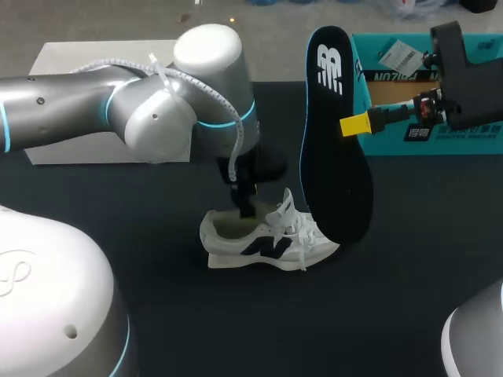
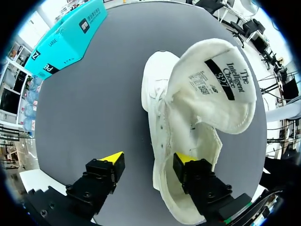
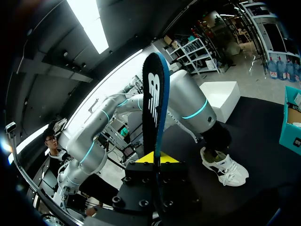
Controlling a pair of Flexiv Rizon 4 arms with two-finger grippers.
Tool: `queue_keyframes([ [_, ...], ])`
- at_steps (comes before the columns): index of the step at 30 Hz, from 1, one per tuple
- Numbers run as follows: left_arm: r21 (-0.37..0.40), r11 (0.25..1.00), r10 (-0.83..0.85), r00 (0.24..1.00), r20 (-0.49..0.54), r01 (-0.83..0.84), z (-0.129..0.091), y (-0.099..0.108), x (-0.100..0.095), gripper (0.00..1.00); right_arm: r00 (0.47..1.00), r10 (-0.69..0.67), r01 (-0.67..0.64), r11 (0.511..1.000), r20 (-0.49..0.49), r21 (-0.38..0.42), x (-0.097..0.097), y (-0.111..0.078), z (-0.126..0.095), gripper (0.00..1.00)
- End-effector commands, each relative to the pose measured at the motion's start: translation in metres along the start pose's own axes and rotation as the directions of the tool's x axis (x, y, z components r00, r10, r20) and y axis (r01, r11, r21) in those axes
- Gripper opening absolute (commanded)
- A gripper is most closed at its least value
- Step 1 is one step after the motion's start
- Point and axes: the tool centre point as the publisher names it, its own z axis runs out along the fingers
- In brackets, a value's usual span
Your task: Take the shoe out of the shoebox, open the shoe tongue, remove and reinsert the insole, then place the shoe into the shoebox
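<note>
In the head view the left arm [image 1: 157,102] is reaching down to the heel of the white shoe [image 1: 267,239] with the left jaws. The left wrist view is showing them standing open. 1 yellow-tipped finger [image 2: 186,160] is sitting inside the shoe's heel opening, and the other is hanging outside, apart from the shoe, over the dark bench [image 2: 103,94]. The tongue [image 2: 211,89] is lying folded forward over the laces, showing a printed label on its underside.

The right jaws are gripping the black insole [image 1: 334,157] by its edge, holding it upright on end. Its lower tip is just beside the shoe's toe, but whether they are touching is hard to tell. A white logo is showing near its top.

The teal shoebox [image 1: 471,145], carrying printed labels, is standing at the bench's far right. It is partly hidden behind the right arm [image 1: 471,86] and cut off by the frame. A white block [image 1: 71,59] is sitting at the far left.
</note>
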Motion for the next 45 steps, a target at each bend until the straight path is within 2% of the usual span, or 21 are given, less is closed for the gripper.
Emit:
queue_keyframes([
  [1, -0.005, 1.0, 0.009, 1.0, -0.014, -0.009, 0.014, -0.01, -0.006, 0.84, 1.0, 0.001, -0.001, 1.0, -0.002, 0.004, -0.002, 0.003, 0.004, 0.0],
  [5, 0.005, 1.0, 0.026, 1.0, -0.016, -0.026, 0.021, -0.017, -0.01, 0.84, 1.0, 0.001, -0.001, 1.0, -0.002, 0.004, -0.002, 0.003, 0.004, 0.0],
  [9, 0.011, 0.999, 0.043, 0.999, -0.02, -0.043, 0.026, -0.022, -0.011, 0.72, 1.0, 0.001, -0.001, 1.0, -0.002, 0.004, -0.002, 0.003, 0.004, 0.0],
  [10, 0.014, 0.999, 0.047, 0.999, -0.026, -0.046, 0.028, -0.023, -0.011, 0.62, 1.0, 0.001, -0.001, 1.0, -0.002, 0.004, -0.002, 0.003, 0.004, 0.0],
  [11, 0.016, 0.999, 0.049, 0.998, -0.031, -0.049, 0.03, -0.023, -0.01, 0.6, 1.0, 0.001, -0.001, 1.0, -0.002, 0.004, -0.002, 0.003, 0.004, 0.0],
  [14, 0.014, 0.999, 0.049, 0.998, -0.048, -0.049, 0.037, -0.024, -0.008, 0.38, 1.0, 0.001, -0.001, 1.0, -0.002, 0.004, -0.002, 0.003, 0.004, 0.0],
  [15, 0.015, 0.999, 0.049, 0.998, -0.051, -0.048, 0.038, -0.024, -0.007, 0.27, 1.0, 0.001, -0.001, 1.0, -0.002, 0.004, -0.002, 0.003, 0.004, 0.0],
  [16, 0.015, 0.999, 0.048, 0.997, -0.053, -0.047, 0.039, -0.023, -0.006, 0.1, 1.0, 0.001, -0.001, 1.0, -0.002, 0.004, -0.002, 0.003, 0.004, 0.0],
  [17, 0.02, 0.999, 0.049, 0.997, -0.052, -0.048, 0.039, -0.022, -0.004, 0.0, 1.0, 0.001, -0.001, 1.0, -0.002, 0.004, -0.002, 0.003, 0.004, 0.0],
  [21, 0.0, 1.0, -0.014, 1.0, -0.001, 0.014, 0.034, -0.012, 0.009, 0.0, 1.0, 0.001, -0.001, 1.0, -0.002, 0.004, -0.002, 0.003, 0.004, 0.0],
  [33, 0.0, 1.0, -0.014, 1.0, -0.001, 0.014, 0.034, -0.012, 0.009, 0.0, 1.0, 0.001, -0.001, 1.0, -0.002, 0.004, -0.002, 0.003, 0.004, 0.0],
  [36, 0.054, 0.984, 0.171, 0.983, -0.071, -0.167, 0.022, 0.002, 0.005, 0.0, 1.0, 0.001, -0.001, 1.0, -0.002, 0.004, -0.002, 0.003, 0.004, 0.0],
  [37, 0.048, 0.966, 0.259, 0.959, -0.119, -0.255, 0.019, 0.004, 0.001, 0.0, 1.0, 0.001, -0.001, 1.0, -0.002, 0.004, -0.002, 0.003, 0.004, 0.0],
  [38, 0.066, 0.958, 0.286, 0.952, -0.11, -0.281, 0.015, 0.008, 0.001, 0.0, 1.0, 0.001, -0.001, 1.0, -0.002, 0.004, -0.002, 0.003, 0.004, 0.0],
  [39, 0.068, 0.938, 0.347, 0.921, -0.177, -0.34, 0.013, 0.011, -0.002, 0.0, 1.0, 0.001, -0.001, 1.0, -0.002, 0.004, -0.002, 0.003, 0.004, 0.0],
  [41, 0.119, 0.904, 0.426, 0.888, -0.171, -0.411, 0.008, 0.015, -0.002, 0.0, 1.0, 0.001, -0.001, 1.0, -0.002, 0.004, -0.002, 0.003, 0.004, 0.0],
  [42, 0.132, 0.867, 0.498, 0.834, -0.238, -0.48, 0.006, 0.016, -0.003, 0.0, 1.0, 0.001, -0.001, 1.0, -0.002, 0.004, -0.002, 0.003, 0.004, 0.0],
  [44, 0.181, 0.803, 0.596, 0.752, -0.281, -0.568, 0.001, 0.019, -0.005, 0.0, 1.0, 0.001, -0.001, 1.0, -0.002, 0.004, -0.002, 0.003, 0.004, 0.0],
  [45, 0.216, 0.734, 0.677, 0.664, -0.317, -0.644, -0.001, 0.018, -0.006, 0.0, 1.0, 0.001, -0.001, 1.0, -0.002, 0.004, -0.002, 0.003, 0.004, 0.0],
])
